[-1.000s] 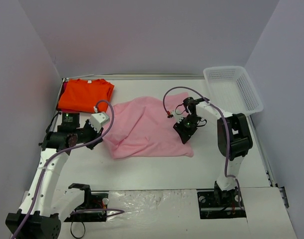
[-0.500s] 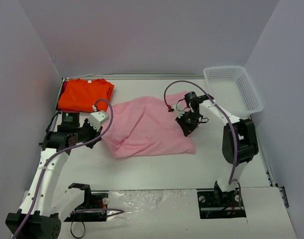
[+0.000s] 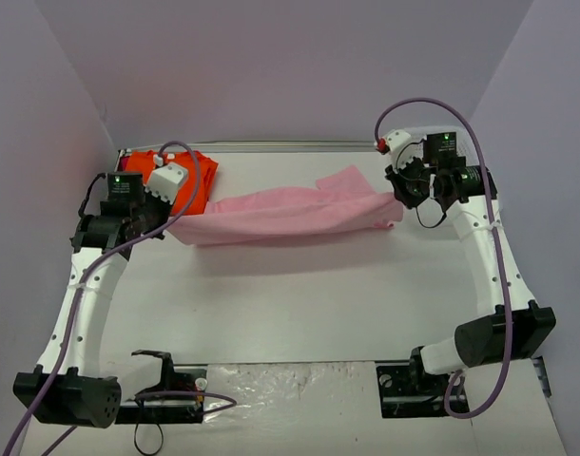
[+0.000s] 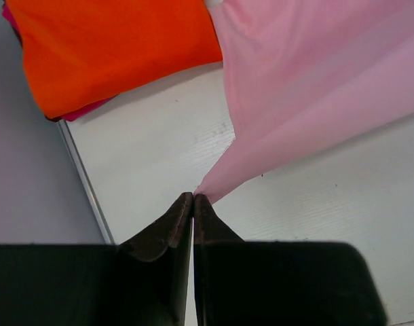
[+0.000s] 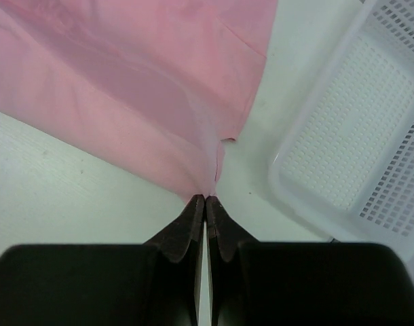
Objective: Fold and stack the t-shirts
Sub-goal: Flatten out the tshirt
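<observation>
The light pink t-shirt [image 3: 290, 214] hangs stretched in the air between my two grippers, above the table. My left gripper [image 3: 162, 220] is shut on its left corner; the wrist view shows the pink cloth [image 4: 309, 88] pinched at the fingertips of the left gripper [image 4: 193, 197]. My right gripper [image 3: 401, 201] is shut on the shirt's right end, the pink cloth [image 5: 139, 88] pulled tight from the tips of the right gripper [image 5: 205, 199]. The bright orange t-shirt [image 3: 190, 176] lies folded at the back left, partly behind my left arm; it also shows in the left wrist view [image 4: 112, 51].
The white mesh basket [image 5: 370, 136] sits at the back right, just right of my right gripper and hidden behind the right arm in the top view. A dark pink cloth edge [image 4: 85, 111] peeks from under the orange shirt. The white table [image 3: 299, 304] has walls on three sides.
Both grippers have risen and moved apart with the pink shirt, lifting it off the table and stretching it into a band. The right arm swung far back right, in front of the basket.
</observation>
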